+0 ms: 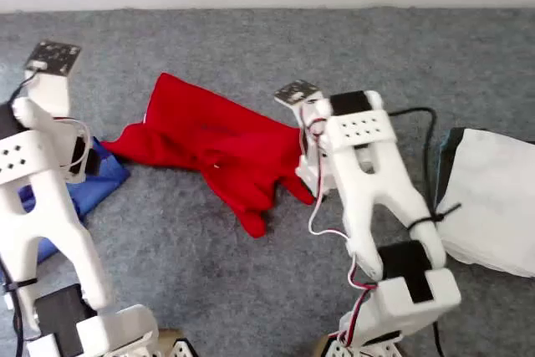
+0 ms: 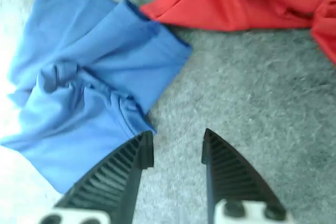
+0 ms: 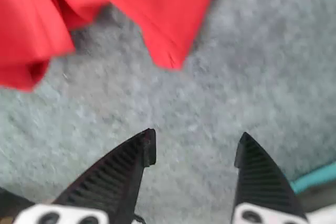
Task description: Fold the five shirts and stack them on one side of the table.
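Three shirts lay in sight on the grey table cover. A red shirt sprawled crumpled near the middle, between the two arms, its broad part spread toward the far side and a narrower part trailing toward the near edge. A blue shirt lay bunched at the left, partly hidden in the high view beneath the left arm. Its corner was near the red shirt's leftmost tip, with no bare cover between them. A white shirt sat folded flat at the right edge, well apart from the red one, with a dark cloth showing along the side that faced the arms. Whether that cloth lay under the white shirt could not be told. The right arm stood between the red shirt and the white shirt, its wrist end over the red shirt's right edge. The left gripper hung over bare cover with its fingers a moderate way apart and nothing between them. One fingertip was right at the blue shirt's rumpled edge, and the red shirt lay farther off beyond the tips. The right gripper hung over bare cover too, its fingers spread wide and holding nothing, with the red shirt's loose edge just beyond the tips and not touching them. A teal strip of cloth showed beside one of its fingers.
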You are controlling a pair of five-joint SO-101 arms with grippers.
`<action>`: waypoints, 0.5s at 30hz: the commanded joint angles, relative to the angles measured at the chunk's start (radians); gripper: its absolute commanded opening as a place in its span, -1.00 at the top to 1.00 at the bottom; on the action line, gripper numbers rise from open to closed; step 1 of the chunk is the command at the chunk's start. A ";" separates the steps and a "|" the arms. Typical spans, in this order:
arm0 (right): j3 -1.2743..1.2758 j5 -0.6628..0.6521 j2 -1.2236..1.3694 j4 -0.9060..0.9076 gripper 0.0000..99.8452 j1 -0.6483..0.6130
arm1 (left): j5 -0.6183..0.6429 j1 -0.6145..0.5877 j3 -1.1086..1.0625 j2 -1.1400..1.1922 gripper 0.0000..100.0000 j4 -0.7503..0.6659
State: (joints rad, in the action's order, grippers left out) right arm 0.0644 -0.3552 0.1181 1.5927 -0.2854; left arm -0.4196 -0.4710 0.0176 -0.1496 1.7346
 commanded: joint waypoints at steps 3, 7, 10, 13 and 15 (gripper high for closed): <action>-0.126 0.025 0.124 -0.013 0.49 -0.090 | 0.008 -0.021 -0.015 -0.035 0.68 0.012; -0.204 0.063 0.220 -0.015 0.49 -0.116 | 0.008 -0.021 -0.022 -0.035 0.68 0.011; -0.288 0.092 0.297 -0.015 0.49 -0.119 | 0.008 -0.021 -0.022 -0.035 0.68 0.011; -0.361 0.094 0.386 -0.008 0.49 -0.116 | 0.008 -0.021 -0.022 -0.035 0.68 0.011; -0.396 0.094 0.443 -0.004 0.50 -0.114 | 0.008 -0.018 -0.022 -0.035 0.68 0.011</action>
State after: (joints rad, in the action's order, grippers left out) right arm -0.2562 -0.2739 0.5278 1.5881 -0.3989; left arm -0.4181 -0.4895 -0.0100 -0.1496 1.7346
